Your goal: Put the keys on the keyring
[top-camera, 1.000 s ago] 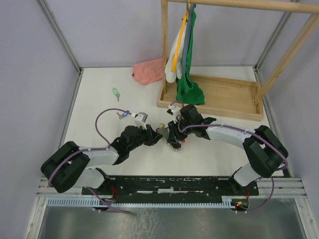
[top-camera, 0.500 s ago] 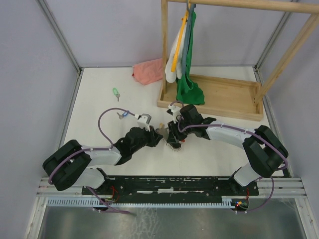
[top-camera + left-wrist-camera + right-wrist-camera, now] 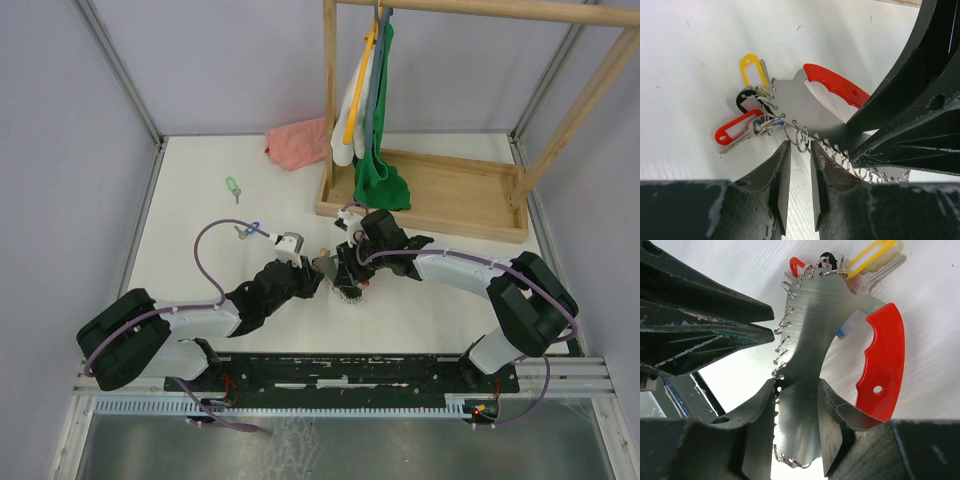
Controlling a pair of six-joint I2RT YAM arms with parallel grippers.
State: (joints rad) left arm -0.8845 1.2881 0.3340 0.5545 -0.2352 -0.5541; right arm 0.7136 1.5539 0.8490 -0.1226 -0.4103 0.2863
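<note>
Keyring (image 3: pixel 807 335) sits clamped flat in the right gripper (image 3: pixel 796 385), its ring-lined edge running 6 to 12 o'clock in that wrist view. Left gripper (image 3: pixel 801 146), jaws barely parted and empty, noses up to one small ring (image 3: pixel 801 137). From above, blue key (image 3: pixel 252 229) and green key (image 3: pixel 232 186) lie loose at its 10 o'clock, with the left arm nearer.

Walls: pale lilac-grey panels (image 3: pixel 230 60), metal corner posts (image 3: pixel 120 75)
Tabletop (image 3: pixel 190 220): white, evenly lit
Far right corner: wooden rack (image 3: pixel 450 190), cloths (image 3: pixel 378 180) hanging from it
Far edge: pink cloth (image 3: pixel 298 143)
</note>
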